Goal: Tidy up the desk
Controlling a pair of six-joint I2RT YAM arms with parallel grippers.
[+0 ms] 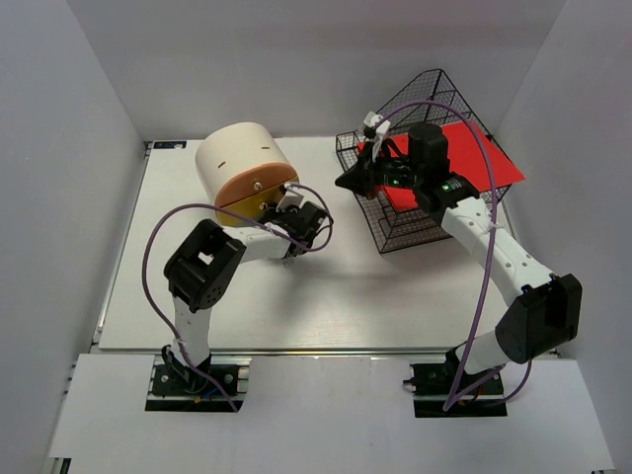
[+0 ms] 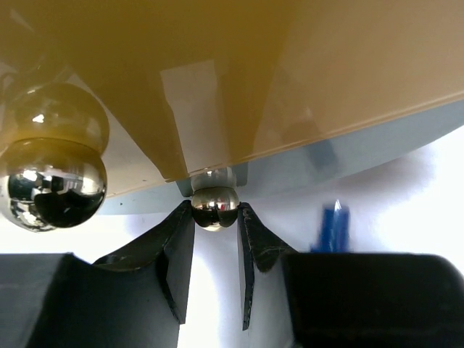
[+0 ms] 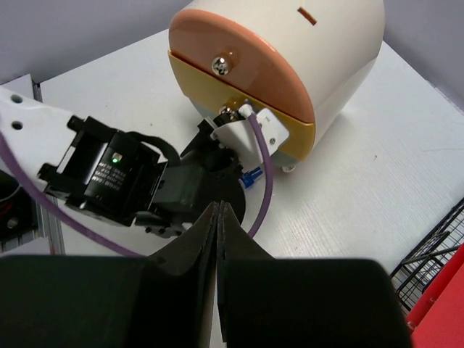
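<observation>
We see the large flat white desk (image 1: 346, 296) ahead of both arms: left gripper (image 2: 216, 211) pinches a chrome ball knob (image 2: 214, 204) on the cream-and-orange round drawer box (image 1: 244, 170) at back-left, right gripper (image 3: 219, 212) closed & empty nr the black wire basket (image 1: 410, 232), so tidying prob. has most steps left.

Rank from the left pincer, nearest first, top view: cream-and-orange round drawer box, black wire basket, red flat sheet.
1. Cream-and-orange round drawer box: touching left pincer.
2. Black wire basket: right.
3. Red flat sheet: inside it, farther right.
</observation>
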